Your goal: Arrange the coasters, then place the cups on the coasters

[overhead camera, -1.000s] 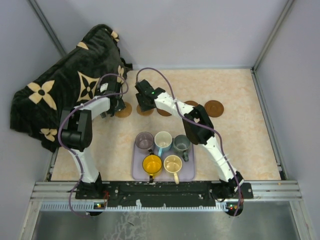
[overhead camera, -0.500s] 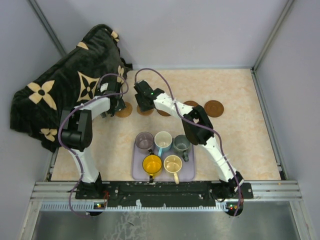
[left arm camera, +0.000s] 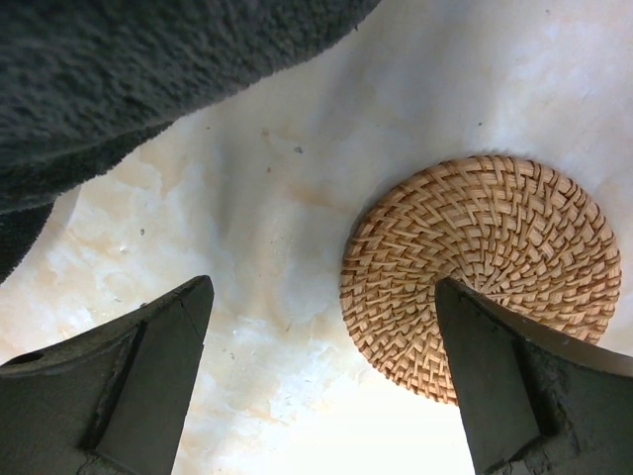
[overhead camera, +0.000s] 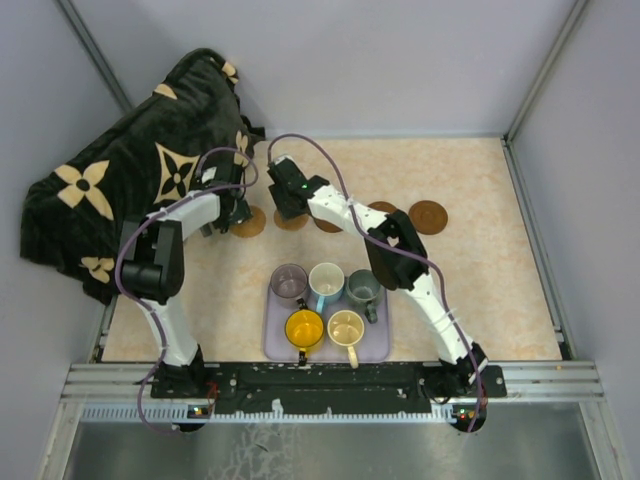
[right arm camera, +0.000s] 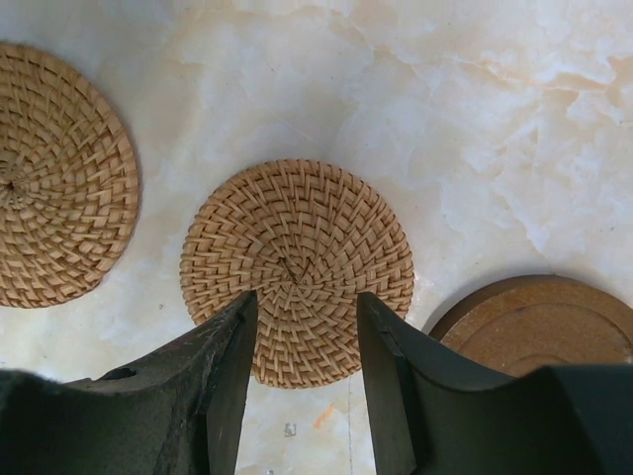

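Your right gripper [right arm camera: 307,297] stands partly open, holding nothing, over a woven coaster [right arm camera: 297,233] lying flat on the table [right arm camera: 495,119], with a brown disc coaster [right arm camera: 539,317] just beside it. Your left gripper [left arm camera: 321,287] gapes wide and empty beside another woven coaster [left arm camera: 495,233]. The cups [overhead camera: 326,282] sit on the tray [overhead camera: 375,348].

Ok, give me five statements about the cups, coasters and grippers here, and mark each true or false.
1. All five cups stand on the lavender tray. True.
2. The left gripper is shut on the leftmost woven coaster. False: its jaws stand wide open and the coaster lies flat on the table.
3. The right gripper is over the second woven coaster. True.
4. A cup sits on the far-right dark coaster. False: that coaster is bare.
5. The yellow-orange cup is in the tray's near row, beside the cream cup. True.
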You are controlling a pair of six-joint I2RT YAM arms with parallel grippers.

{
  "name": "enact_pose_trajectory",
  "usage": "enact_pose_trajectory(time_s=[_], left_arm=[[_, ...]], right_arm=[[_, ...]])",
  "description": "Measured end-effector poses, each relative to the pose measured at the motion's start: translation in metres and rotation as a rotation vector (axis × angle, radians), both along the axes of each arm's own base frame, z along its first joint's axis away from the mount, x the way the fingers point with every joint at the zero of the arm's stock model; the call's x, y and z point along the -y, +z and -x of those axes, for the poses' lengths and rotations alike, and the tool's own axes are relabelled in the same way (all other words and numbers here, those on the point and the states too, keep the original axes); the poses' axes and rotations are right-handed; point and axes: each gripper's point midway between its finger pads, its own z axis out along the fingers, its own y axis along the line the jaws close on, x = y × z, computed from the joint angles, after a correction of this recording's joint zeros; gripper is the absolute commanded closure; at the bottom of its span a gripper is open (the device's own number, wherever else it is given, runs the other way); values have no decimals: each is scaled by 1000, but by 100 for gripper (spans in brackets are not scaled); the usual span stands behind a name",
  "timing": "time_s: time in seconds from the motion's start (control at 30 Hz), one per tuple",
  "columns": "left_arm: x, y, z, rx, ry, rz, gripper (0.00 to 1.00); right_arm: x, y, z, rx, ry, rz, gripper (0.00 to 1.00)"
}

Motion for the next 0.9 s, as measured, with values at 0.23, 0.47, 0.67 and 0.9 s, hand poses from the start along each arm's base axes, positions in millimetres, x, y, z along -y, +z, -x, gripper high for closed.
enact_pose_trajectory(time_s=[0.23,0.47,0.67,0.9], left_arm=[[-1,15,3,13,-3,-1,1],[2,43,-13,71,-3,5,1],[11,68,-10,118,-38,11,1],[29,87,15,160,-137,4,1]], right_arm=[[6,39,-3,66,-19,-22,54],[44,103,6,165,-81,-29,54],[104,123,14,167,-176,-66,54],[189,97,25,116,-335,-13,54]])
